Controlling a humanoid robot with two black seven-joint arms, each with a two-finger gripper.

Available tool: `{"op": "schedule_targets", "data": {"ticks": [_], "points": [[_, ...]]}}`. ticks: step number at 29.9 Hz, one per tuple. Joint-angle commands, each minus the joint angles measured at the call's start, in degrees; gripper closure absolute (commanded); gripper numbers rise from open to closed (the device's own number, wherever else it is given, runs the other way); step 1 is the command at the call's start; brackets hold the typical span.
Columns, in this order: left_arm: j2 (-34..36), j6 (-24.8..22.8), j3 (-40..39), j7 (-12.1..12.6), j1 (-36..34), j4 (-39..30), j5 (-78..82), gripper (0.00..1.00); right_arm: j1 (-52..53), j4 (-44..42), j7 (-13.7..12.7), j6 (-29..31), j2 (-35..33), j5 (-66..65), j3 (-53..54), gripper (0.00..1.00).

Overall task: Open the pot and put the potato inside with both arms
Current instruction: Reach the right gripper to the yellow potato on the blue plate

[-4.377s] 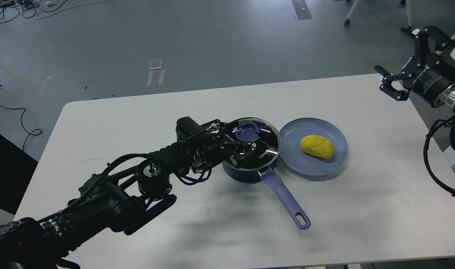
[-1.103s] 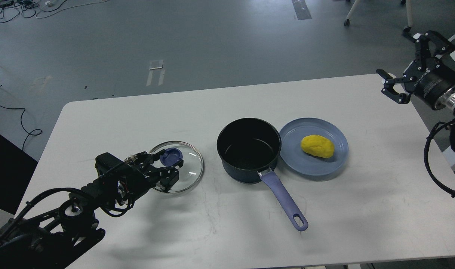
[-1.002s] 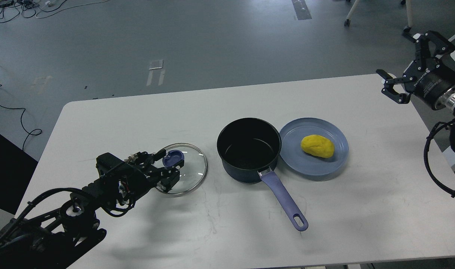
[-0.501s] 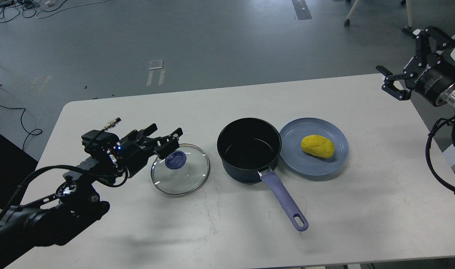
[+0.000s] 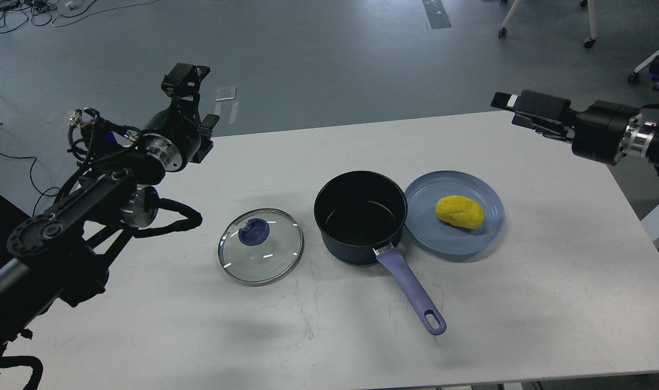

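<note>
Head view looks down on a white table (image 5: 524, 303). The pot (image 5: 360, 216) stands in the middle with no lid on, and its black inside is bare. Its long blue handle (image 5: 410, 290) points toward the robot. The glass lid (image 5: 260, 246) lies flat on the table just left of the pot, not touching it. The yellow potato (image 5: 459, 212) sits on the blue plate (image 5: 481, 244), and the plate's rim is right next to the pot.

The left gripper (image 5: 186, 81) is raised high at the far left edge of the table, well away from the lid. It holds nothing (its fingers are too dark to tell apart). The right gripper (image 5: 505, 100) reaches in over the far right corner of the table. It holds nothing, and whether its fingers are apart cannot be told.
</note>
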Motion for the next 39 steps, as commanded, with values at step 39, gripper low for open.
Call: {"op": "schedule_targets", "data": {"ticks": [39], "points": [[-3.04, -1.81, -6.68, -4.13, 9.52, -5.26, 9.47, 0.02, 6.33, -26.46, 1.77, -34.73, 19.84, -30.1, -33.62, 0.16]]}}
